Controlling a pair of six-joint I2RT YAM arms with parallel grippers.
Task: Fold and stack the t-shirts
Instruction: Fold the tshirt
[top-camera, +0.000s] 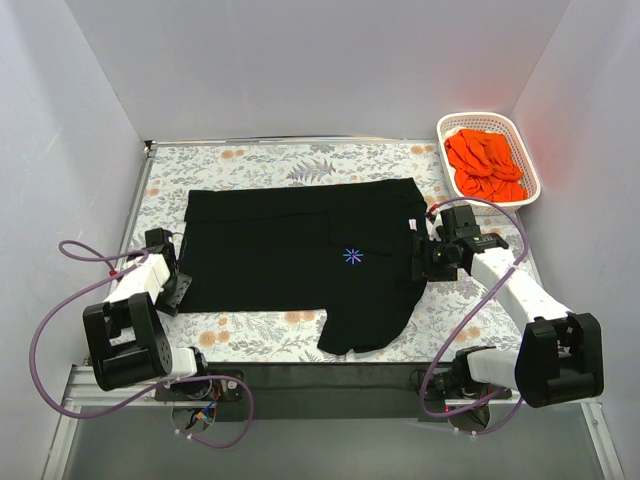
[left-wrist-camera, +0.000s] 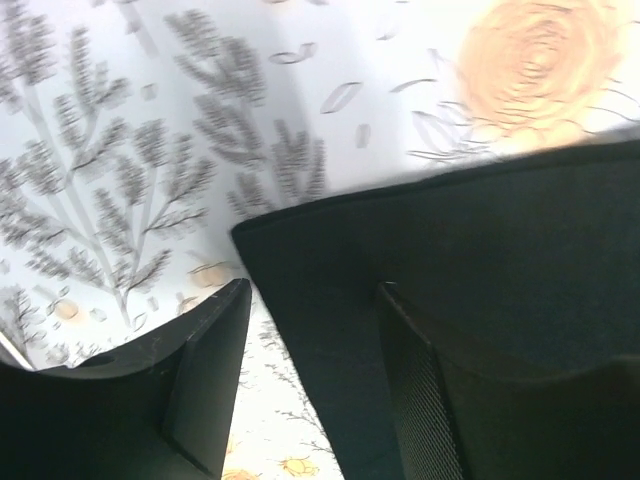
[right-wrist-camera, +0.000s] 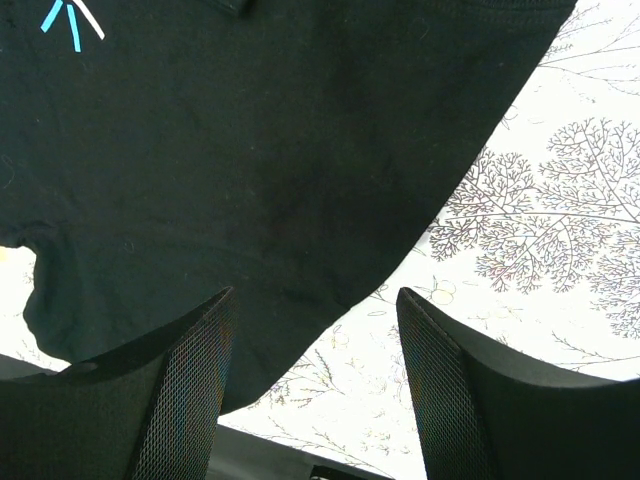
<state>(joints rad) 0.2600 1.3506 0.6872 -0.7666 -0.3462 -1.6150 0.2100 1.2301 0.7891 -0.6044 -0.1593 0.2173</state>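
Note:
A black t-shirt (top-camera: 300, 255) with a small pale-blue starburst logo (top-camera: 352, 255) lies spread on the flowered table, one sleeve hanging toward the front edge. My left gripper (top-camera: 178, 290) is open at the shirt's near left corner; in the left wrist view the black cloth corner (left-wrist-camera: 330, 270) runs between the jaws. My right gripper (top-camera: 424, 262) is open at the shirt's right edge; in the right wrist view the black cloth (right-wrist-camera: 260, 170) lies under the left finger (right-wrist-camera: 190, 390). Orange t-shirts (top-camera: 487, 165) fill the basket.
A white lattice basket (top-camera: 527, 155) stands at the back right corner. The flowered tablecloth (top-camera: 260, 335) covers the table. White walls close in the left, back and right sides. The table's dark front edge (top-camera: 320, 375) runs between the arm bases.

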